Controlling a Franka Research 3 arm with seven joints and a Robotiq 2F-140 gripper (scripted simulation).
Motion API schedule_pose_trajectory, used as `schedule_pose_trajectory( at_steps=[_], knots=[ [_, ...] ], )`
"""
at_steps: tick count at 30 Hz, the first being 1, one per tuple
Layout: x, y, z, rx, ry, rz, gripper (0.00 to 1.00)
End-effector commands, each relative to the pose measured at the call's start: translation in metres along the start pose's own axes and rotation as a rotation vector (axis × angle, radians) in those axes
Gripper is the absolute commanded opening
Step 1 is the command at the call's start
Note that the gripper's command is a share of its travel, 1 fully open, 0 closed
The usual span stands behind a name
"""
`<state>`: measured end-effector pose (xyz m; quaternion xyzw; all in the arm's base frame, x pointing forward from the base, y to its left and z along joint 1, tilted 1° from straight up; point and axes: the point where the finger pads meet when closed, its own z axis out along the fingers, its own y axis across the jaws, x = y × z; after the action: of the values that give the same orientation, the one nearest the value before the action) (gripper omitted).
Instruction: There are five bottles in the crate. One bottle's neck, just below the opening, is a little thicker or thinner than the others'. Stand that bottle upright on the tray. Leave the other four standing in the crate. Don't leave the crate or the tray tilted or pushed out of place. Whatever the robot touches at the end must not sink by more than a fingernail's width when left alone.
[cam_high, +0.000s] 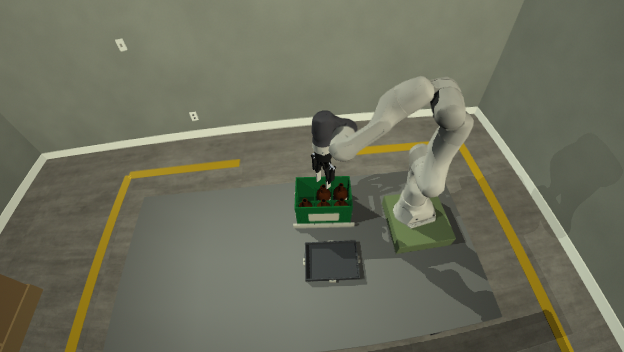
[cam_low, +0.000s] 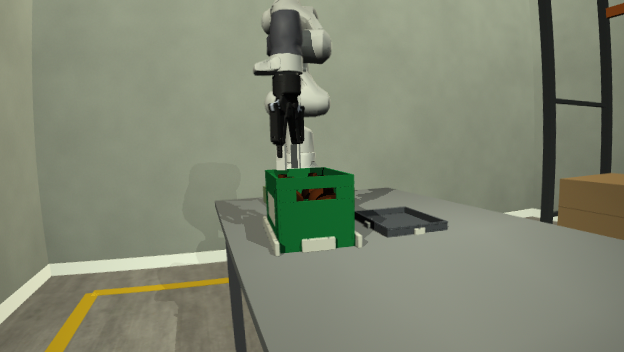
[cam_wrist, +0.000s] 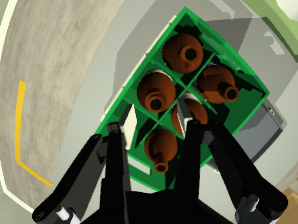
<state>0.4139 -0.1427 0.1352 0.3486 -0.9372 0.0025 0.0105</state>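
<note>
A green crate (cam_high: 329, 201) stands on the grey table and holds several brown bottles (cam_wrist: 157, 91), all upright, with their open mouths showing in the wrist view. The crate also shows in the exterior view (cam_low: 310, 210). A dark, shallow tray (cam_high: 333, 261) lies on the table in front of the crate, empty; it also shows beside the crate in the exterior view (cam_low: 402, 221). My gripper (cam_low: 286, 146) points straight down a little above the crate's far rim. Its fingers stand partly apart with nothing between them. I cannot tell neck thicknesses apart.
White blocks (cam_low: 318, 244) sit against the crate's base. The robot's green pedestal (cam_high: 422, 227) stands right of the crate. A brown box (cam_low: 592, 204) rests at the table's far right by a black rack (cam_low: 550, 110). The table's left edge runs close to the crate.
</note>
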Motion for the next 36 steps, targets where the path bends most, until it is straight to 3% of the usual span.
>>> schedule_pose_trajectory(
  at_steps=[1, 36],
  knots=[
    [0.001, 0.000, 0.001, -0.001, -0.001, -0.001, 0.44],
    [0.001, 0.000, 0.013, -0.001, -0.001, -0.001, 0.44]
  ],
)
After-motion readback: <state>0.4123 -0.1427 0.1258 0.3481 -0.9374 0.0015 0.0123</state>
